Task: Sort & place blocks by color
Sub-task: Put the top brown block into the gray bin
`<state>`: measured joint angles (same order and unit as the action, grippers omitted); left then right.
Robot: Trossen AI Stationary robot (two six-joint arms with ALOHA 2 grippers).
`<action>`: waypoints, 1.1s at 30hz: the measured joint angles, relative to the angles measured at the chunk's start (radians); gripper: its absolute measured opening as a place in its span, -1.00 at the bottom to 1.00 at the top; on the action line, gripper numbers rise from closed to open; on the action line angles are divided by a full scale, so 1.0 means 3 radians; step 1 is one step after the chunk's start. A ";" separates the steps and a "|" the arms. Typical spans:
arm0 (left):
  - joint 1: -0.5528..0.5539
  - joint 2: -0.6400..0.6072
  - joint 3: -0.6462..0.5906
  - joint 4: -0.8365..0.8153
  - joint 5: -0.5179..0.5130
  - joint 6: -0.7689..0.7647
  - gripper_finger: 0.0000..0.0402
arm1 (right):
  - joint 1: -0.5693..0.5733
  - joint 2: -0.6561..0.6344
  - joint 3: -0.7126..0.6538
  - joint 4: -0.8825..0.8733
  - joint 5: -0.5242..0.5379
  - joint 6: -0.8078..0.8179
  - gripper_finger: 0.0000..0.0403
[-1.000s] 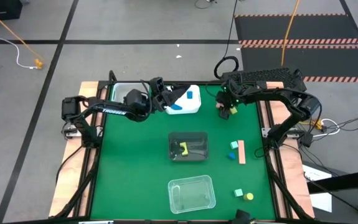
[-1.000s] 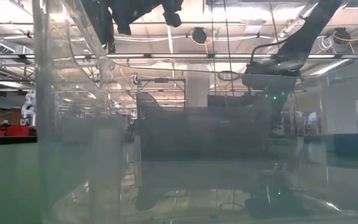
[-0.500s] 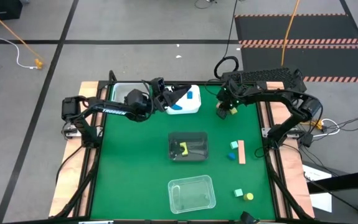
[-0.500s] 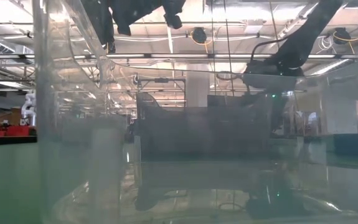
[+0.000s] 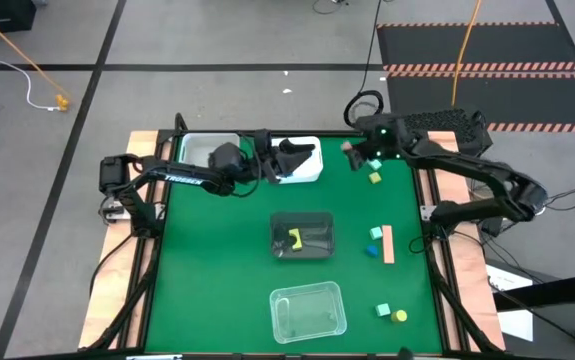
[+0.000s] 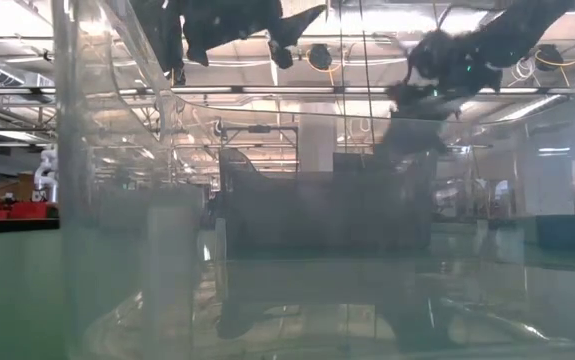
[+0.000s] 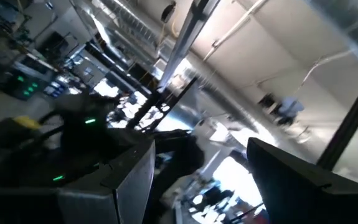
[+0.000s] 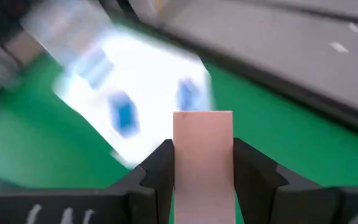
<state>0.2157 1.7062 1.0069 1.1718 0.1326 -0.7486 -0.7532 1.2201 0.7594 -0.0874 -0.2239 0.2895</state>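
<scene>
My right gripper [image 5: 351, 150] hangs above the table's far right part, shut on a salmon block [image 8: 203, 143]. It is just right of the white tray [image 5: 312, 172], which holds blue blocks [image 8: 122, 115]. A yellow block [image 5: 374, 178] lies on the mat below it. My left gripper [image 5: 299, 156] hovers open over that white tray with nothing between its fingers [image 7: 126, 177]. A salmon bar [image 5: 388, 244], a mint block [image 5: 375, 232] and a blue block [image 5: 372, 250] lie at the right. A mint block [image 5: 383, 311] and a yellow block [image 5: 400, 316] lie near the front. My right gripper pinches the salmon block by two opposite sides [image 8: 180, 163] between its two fingers [image 8: 157, 171]. The block's far end sticks out past the fingertips. The fingers slant downward toward the white tray. The block is lifted clear of the table.
A dark tray [image 5: 317, 220] in the middle holds a yellow piece [image 5: 294, 240]. A clear tray [image 5: 309, 310] stands near the front edge, and a second white tray [image 5: 195, 148] stands at the far left. Green mat lies bare at the left and between the trays.
My right gripper has risen from the mat with the salmon block and swung toward the white tray, rolling as it went. The yellow block now shows on the mat where it stood. My left gripper has tipped a little over the white tray.
</scene>
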 joint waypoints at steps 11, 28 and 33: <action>-0.0214 0.0000 -0.0001 -0.0896 -0.0664 0.2681 0.27 | 0.0623 -0.0178 0.0005 0.1926 0.0062 0.1550 -0.43; -0.0382 -0.0003 -0.0001 -0.0873 -0.1968 0.4443 0.27 | 0.1344 0.0369 0.0006 0.3204 0.0910 0.2306 -0.43; -0.0353 -0.0003 -0.0001 -0.0881 -0.1968 0.4439 0.27 | 0.1427 0.0490 0.0006 0.3250 0.0907 0.2327 -0.43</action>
<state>0.1099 1.7054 1.0065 0.9074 -0.4577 0.5832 -0.3252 1.3670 0.7612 0.8877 0.0481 0.9877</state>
